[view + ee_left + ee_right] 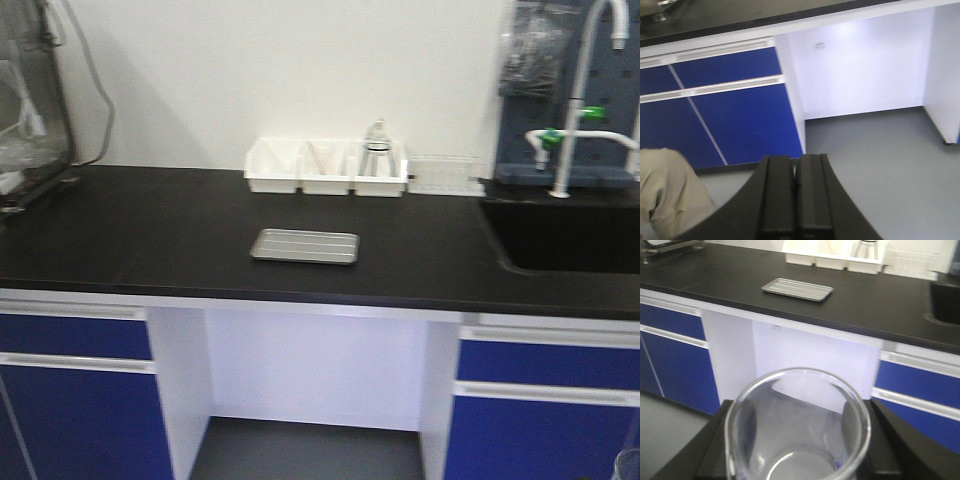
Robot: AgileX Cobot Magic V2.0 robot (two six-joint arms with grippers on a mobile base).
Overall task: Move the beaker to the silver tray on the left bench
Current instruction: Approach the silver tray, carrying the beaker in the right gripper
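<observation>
Left pincer [795, 200]: bottom centre of its wrist view, black fingers pressed together (blue cabinet doors behind).
Silver tray [304, 246]: flat on the black table [130, 230], mid-frame, in front of the white bins [325, 170].
Beaker [797, 430]: bottom centre of the right wrist view, upright, in the air, well apart from the tray.
Right pincer [799, 462]: clamped on the beaker, one finger on each side.
Sink [560, 235]: right edge.
</observation>
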